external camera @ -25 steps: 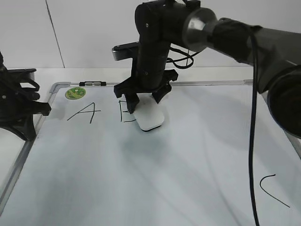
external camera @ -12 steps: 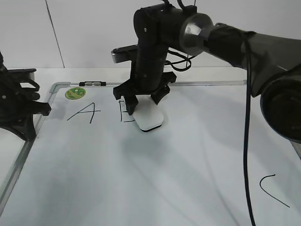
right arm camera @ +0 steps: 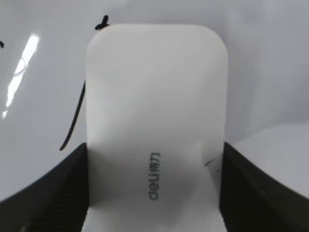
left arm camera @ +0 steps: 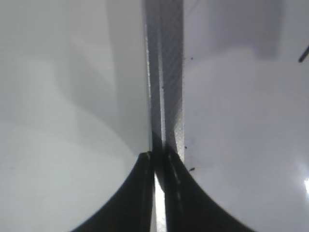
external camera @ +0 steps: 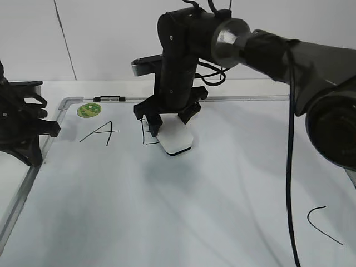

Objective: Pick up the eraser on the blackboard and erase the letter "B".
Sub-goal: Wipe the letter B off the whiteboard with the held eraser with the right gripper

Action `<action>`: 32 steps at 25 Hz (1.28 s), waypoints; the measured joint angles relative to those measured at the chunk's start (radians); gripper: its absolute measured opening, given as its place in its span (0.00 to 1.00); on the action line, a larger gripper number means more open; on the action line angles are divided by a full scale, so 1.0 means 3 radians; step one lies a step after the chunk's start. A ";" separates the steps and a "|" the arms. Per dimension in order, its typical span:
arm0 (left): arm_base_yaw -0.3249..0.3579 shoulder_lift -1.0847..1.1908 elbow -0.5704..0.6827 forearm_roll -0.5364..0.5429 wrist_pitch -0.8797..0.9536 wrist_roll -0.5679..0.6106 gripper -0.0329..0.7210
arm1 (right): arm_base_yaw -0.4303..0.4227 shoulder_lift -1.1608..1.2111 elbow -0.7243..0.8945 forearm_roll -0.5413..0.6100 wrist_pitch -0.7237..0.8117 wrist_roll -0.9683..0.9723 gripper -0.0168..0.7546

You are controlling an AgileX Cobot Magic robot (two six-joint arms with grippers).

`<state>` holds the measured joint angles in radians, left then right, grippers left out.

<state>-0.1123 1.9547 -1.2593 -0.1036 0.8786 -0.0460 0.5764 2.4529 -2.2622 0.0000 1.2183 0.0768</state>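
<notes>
The blackboard point(external camera: 183, 206) is a white board with a grey frame, lying flat. My right gripper point(external camera: 169, 123) is shut on the white eraser point(external camera: 177, 139), which lies flat on the board over the right part of the letter "B" point(external camera: 147, 132); only the B's left strokes show. In the right wrist view the eraser point(right arm camera: 157, 121) sits between my right gripper's jaws point(right arm camera: 154, 193), with a black stroke of the letter "B" point(right arm camera: 73, 123) at its left. My left gripper point(left arm camera: 158, 162) is shut and empty over the board's grey frame point(left arm camera: 166, 72) at the left edge point(external camera: 25, 133).
A black "A" point(external camera: 100, 132) is left of the B. A round green sticker point(external camera: 89, 109) and a small black clip point(external camera: 110, 99) are at the top left of the frame. A curved "C" stroke point(external camera: 322, 222) is at the lower right.
My right gripper and the eraser have hardly moved. The left arm has not moved.
</notes>
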 joint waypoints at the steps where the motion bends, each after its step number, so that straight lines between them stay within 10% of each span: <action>1: 0.0000 0.0000 0.0000 0.0000 0.0000 0.0000 0.07 | 0.0000 0.0007 0.0000 0.0000 -0.0008 0.0000 0.75; 32: 0.0000 0.0000 0.0000 0.0000 -0.0013 0.0006 0.08 | 0.0008 0.0060 -0.0052 -0.0086 0.0028 0.0000 0.74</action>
<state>-0.1123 1.9547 -1.2593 -0.1036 0.8749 -0.0442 0.5787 2.4709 -2.2778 -0.0259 1.2266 0.0768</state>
